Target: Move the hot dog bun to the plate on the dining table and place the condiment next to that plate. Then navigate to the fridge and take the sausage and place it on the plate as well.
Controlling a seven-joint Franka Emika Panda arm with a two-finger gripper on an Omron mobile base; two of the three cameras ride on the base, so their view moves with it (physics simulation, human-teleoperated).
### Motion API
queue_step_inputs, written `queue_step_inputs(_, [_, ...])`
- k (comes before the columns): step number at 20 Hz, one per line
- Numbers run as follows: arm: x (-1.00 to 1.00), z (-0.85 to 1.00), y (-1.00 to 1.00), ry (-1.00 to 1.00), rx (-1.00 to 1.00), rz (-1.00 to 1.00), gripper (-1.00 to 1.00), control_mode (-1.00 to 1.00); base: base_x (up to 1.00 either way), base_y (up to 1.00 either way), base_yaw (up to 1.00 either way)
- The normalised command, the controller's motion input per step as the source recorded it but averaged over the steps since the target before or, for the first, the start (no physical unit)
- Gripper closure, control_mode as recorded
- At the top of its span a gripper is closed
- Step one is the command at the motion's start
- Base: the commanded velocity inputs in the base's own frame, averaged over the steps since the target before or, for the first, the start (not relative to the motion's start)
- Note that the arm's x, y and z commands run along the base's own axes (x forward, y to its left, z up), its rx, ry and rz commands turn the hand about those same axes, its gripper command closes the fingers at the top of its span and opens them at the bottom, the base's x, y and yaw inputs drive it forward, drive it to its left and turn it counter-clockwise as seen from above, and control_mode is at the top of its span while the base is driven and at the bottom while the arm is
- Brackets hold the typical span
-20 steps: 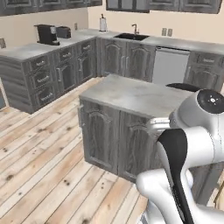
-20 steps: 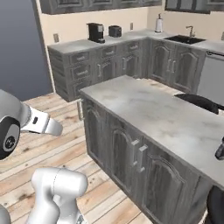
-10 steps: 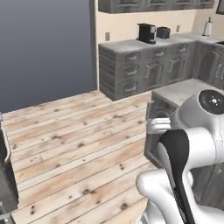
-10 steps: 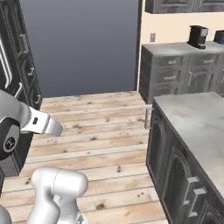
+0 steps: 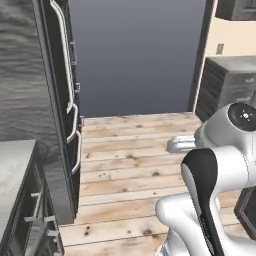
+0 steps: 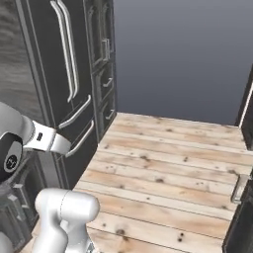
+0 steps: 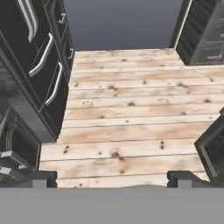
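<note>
Two jaws apart over bare plank floor [image 7: 131, 109], fridge [image 6: 59, 74] closed along left edge, cabinets [image 7: 203, 30] right.

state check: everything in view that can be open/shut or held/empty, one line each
fridge: doors shut, long curved handles facing out, left of the robot.
gripper: open, nothing between the fingertips, pointing down at the wooden floor.
dark cabinet on the right: drawers shut.
grey counter cabinet beside the fridge: doors shut.
</note>
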Motion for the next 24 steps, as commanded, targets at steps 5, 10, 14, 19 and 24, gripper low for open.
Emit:
queue_step_inputs(5, [0.00, 0.00, 0.00, 0.00, 0.00, 0.00, -1.00, 1.00, 1.00, -0.16, 0.56])
queue_step_inputs(10, [0.00, 0.00, 0.00, 0.00, 0.00, 0.00, -1.00, 1.00, 1.00, -0.24, 0.53])
queue_step_inputs(14, [0.00, 0.00, 0.00, 0.00, 0.00, 0.00, -1.00, 1.00, 0.90, -0.39, 0.53])
queue_step_inputs(19, [0.00, 0.00, 0.00, 0.00, 0.00, 0.00, -1.00, 1.00, 0.56, -0.46, 0.57])
queue_step_inputs(24, [0.00, 0.00, 0.00, 0.00, 0.00, 0.00, -1.00, 1.00, 0.25, -0.48, 0.63])
